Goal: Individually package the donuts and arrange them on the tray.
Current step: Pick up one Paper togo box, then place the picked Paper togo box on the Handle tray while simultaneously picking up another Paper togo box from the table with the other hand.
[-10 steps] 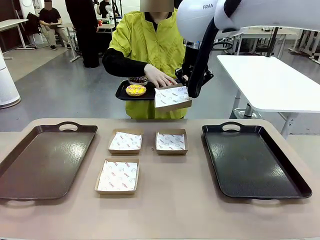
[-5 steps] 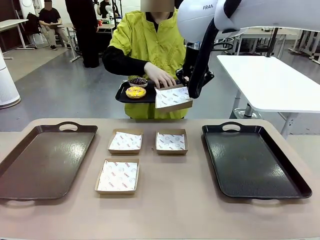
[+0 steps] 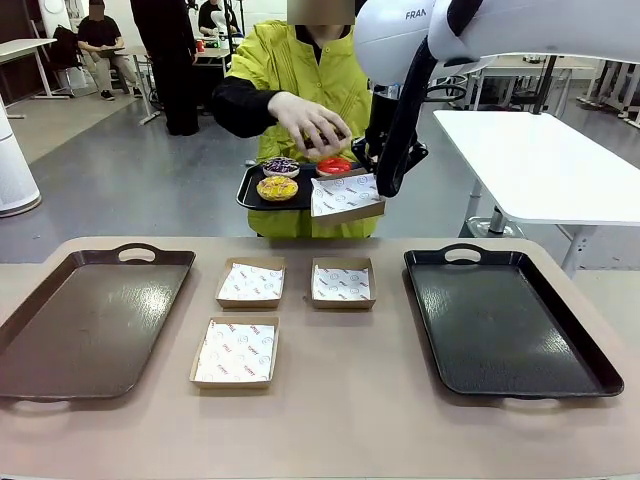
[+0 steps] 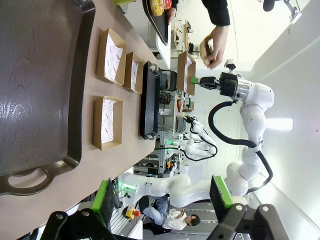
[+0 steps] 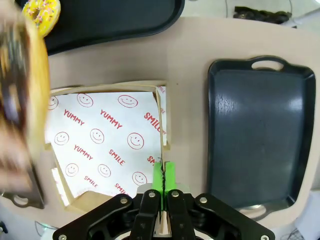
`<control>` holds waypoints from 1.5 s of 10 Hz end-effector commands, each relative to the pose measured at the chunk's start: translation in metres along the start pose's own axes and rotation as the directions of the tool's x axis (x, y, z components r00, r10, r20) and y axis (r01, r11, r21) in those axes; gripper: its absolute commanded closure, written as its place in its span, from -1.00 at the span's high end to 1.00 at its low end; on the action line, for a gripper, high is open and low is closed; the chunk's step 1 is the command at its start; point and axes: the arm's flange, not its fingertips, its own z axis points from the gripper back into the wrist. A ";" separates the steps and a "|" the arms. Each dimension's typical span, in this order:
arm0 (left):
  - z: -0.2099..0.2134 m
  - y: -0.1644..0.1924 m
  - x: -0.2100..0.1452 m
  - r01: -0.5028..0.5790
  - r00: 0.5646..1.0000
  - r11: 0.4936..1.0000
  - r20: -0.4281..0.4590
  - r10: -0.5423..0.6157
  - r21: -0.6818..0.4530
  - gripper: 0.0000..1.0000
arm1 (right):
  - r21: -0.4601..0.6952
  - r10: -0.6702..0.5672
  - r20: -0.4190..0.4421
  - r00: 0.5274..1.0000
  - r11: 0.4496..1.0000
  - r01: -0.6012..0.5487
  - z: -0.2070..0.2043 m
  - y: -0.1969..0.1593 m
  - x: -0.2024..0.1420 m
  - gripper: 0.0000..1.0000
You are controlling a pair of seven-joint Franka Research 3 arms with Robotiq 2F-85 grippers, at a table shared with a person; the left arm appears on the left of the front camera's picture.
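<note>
Yellow donut (image 3: 277, 187), purple sprinkled donut (image 3: 281, 166), red donut (image 3: 334, 165): flat on small tray (image 3: 247, 192), left of right tool (image 5: 161, 171). Chocolate donut (image 5: 15, 87): lifted, tilted, blurred.

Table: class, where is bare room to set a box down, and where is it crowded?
Left tray and right tray are bare, so is the tabletop between the near box and right tray. Crowded: mid-table, around the far boxes.

White right arm (image 3: 520, 30), black gripper (image 5: 161, 168), green pads (image 5: 170, 176)

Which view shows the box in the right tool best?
Right wrist view: the box is close, printed paper readable, rim in the right tool. Front view shows it smaller, tilted; left wrist view, far off.
</note>
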 end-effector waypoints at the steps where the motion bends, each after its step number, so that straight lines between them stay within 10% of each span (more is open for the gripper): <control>1: 0.002 -0.001 -0.001 0.000 1.000 1.000 0.006 0.000 -0.012 1.00 | 0.005 -0.003 0.007 1.000 1.000 0.003 -0.002 -0.004 -0.005 -1.00; 15: 0.002 -0.001 -0.001 0.000 1.000 1.000 0.006 0.000 -0.012 1.00 | 0.005 -0.003 0.007 1.000 1.000 0.003 -0.002 -0.004 -0.005 -1.00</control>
